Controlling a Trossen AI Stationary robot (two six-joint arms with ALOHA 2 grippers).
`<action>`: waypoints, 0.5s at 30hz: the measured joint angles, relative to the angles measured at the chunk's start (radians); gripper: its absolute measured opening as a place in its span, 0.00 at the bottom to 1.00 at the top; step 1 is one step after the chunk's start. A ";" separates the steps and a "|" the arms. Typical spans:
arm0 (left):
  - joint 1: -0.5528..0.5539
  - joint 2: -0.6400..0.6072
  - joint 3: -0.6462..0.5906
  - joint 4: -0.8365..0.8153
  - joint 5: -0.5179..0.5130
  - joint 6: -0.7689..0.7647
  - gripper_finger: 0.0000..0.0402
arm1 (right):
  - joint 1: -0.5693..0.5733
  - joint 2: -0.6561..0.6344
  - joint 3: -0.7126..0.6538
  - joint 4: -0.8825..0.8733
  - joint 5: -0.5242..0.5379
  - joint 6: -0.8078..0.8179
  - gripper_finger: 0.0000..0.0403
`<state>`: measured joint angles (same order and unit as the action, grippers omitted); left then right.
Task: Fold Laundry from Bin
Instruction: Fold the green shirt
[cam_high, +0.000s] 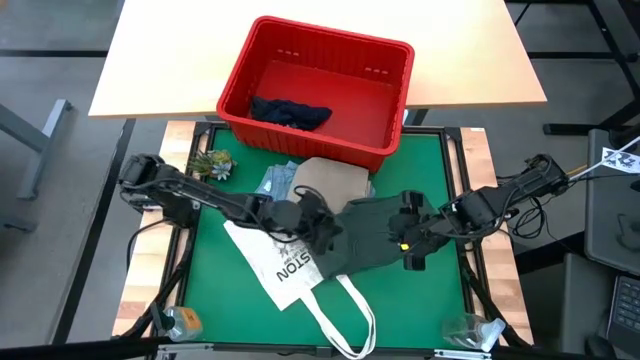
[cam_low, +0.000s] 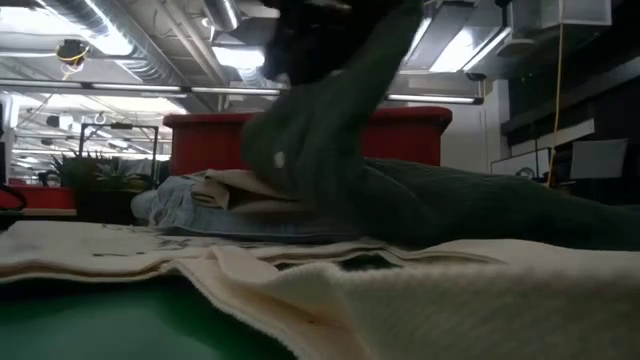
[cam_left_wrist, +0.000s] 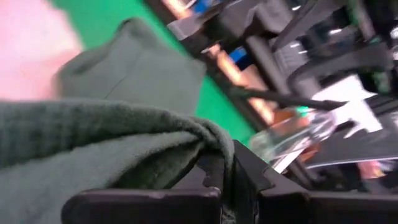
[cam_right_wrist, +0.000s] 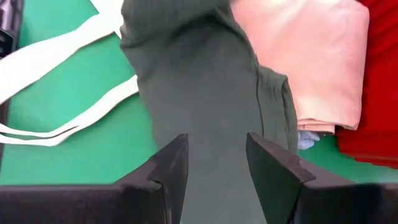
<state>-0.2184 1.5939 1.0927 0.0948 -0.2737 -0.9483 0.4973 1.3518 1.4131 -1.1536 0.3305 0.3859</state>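
Note:
The dark olive shirt (cam_high: 378, 232) lies on the green mat, partly over the folded beige cloth (cam_high: 335, 180) and the light blue denim (cam_high: 278, 182). My left gripper (cam_high: 318, 222) is shut on the shirt's left part and holds it raised (cam_low: 325, 110). My right gripper (cam_high: 410, 250) is open over the shirt's right part (cam_right_wrist: 211, 93). A dark navy garment (cam_high: 290, 112) lies in the red bin (cam_high: 390, 150) at the far side. My left gripper pinches a bunched fold of the olive shirt (cam_left_wrist: 208, 134) between its two fingers. The cloth drapes over the fingertips. That part is lifted above the table (cam_low: 330, 90); the rest of the shirt (cam_low: 480, 205) lies on the mat and the beige cloth. My right gripper stands with a finger (cam_right_wrist: 166, 167) on either side of a strip of the shirt; whether it touches the cloth I cannot tell.
The white tote bag printed "HOUSTON" (cam_high: 285, 265) lies on the mat at the near left, its straps (cam_high: 350, 315) toward the near edge. A small plant (cam_high: 210, 165) stands at the far left. Clear plastic items sit at both near corners (cam_high: 180, 320) (cam_high: 470, 330).

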 joint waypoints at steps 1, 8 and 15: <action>0.010 0.017 0.000 0.050 0.019 0.016 0.01 | 0.000 0.000 0.009 0.000 0.000 0.000 0.41; 0.071 0.122 0.001 0.297 0.102 0.044 0.01 | 0.000 0.000 0.076 -0.020 0.000 -0.059 0.41; 0.092 0.210 0.077 0.388 0.109 0.091 0.01 | 0.000 0.000 0.145 -0.034 0.046 -0.125 0.41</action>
<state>-0.1261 1.8040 1.1698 0.4828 -0.1646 -0.8572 0.4969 1.3518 1.5581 -1.1881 0.3767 0.2608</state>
